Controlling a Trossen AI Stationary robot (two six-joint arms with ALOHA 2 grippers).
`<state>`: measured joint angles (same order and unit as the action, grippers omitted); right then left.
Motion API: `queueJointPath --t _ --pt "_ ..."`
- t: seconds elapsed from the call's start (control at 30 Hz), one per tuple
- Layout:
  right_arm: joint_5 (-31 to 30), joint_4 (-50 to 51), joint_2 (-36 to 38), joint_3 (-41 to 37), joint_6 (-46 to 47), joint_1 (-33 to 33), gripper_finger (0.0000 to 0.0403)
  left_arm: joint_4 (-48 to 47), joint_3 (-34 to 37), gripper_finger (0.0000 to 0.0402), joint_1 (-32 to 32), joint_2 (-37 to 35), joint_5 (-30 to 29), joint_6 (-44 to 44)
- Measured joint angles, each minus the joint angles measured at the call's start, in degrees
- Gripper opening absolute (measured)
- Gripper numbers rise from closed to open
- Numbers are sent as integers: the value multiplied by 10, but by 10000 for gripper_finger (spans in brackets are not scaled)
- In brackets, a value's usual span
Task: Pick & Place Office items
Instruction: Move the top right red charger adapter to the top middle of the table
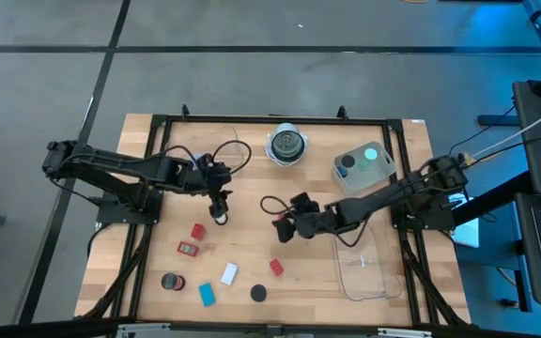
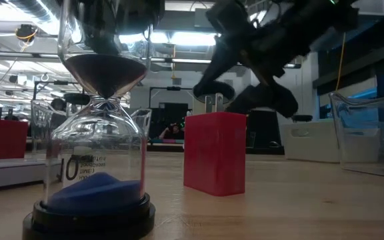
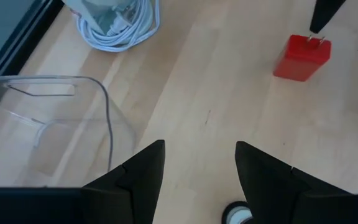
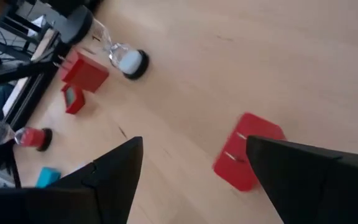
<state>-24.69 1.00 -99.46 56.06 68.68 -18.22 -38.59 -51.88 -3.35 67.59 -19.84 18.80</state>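
Observation:
Small office items lie scattered on the wooden table. My left gripper (image 1: 219, 202) (image 3: 199, 180) is open and hangs over a small black-based hourglass (image 1: 220, 217) (image 3: 238, 215) (image 4: 129, 61). My right gripper (image 1: 283, 228) (image 4: 194, 168) (image 2: 242, 93) is open above the table's middle, with a red block with two prongs (image 1: 276, 268) (image 4: 247, 158) (image 2: 215, 153) (image 3: 302, 57) just beyond its fingers, standing on the wood. A red block (image 1: 196, 231), a red-framed tag (image 1: 188, 249), a white block (image 1: 229, 273), a blue block (image 1: 207, 294) and two black discs (image 1: 259, 293) (image 1: 170, 281) lie nearer the near edge. My left gripper has its open fingers (image 3: 263, 180) over the small hourglass, coming from above. I cannot tell whether a finger touches it. The hourglass stands on the table.
An empty clear tray (image 1: 364, 268) (image 3: 55, 124) sits near the right edge, and a second tray (image 1: 364, 166) holding teal and dark pieces sits at the far right. A round white-rimmed dark object (image 1: 287, 145) stands at the far edge. A blue-sand hourglass (image 2: 92, 133) stands close to the low camera.

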Motion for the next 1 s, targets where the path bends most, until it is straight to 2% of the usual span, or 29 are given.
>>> queueJointPath --t 0.23,0.33,0.5,0.77,1.0 --pt "-32 241 -50 130 12 0 290 -21 0 194 1 0 -1 -1" --pt "-45 305 -77 173 38 0 290 -33 0 194 1 0 -1 -1" --pt "-45 312 -118 205 80 1 291 -41 0 194 1 0 -2 -13" --pt "-45 323 -145 212 150 7 291 -41 0 194 1 0 -5 -23" --pt "-57 327 -146 212 132 7 291 -41 0 194 1 0 -6 -31"
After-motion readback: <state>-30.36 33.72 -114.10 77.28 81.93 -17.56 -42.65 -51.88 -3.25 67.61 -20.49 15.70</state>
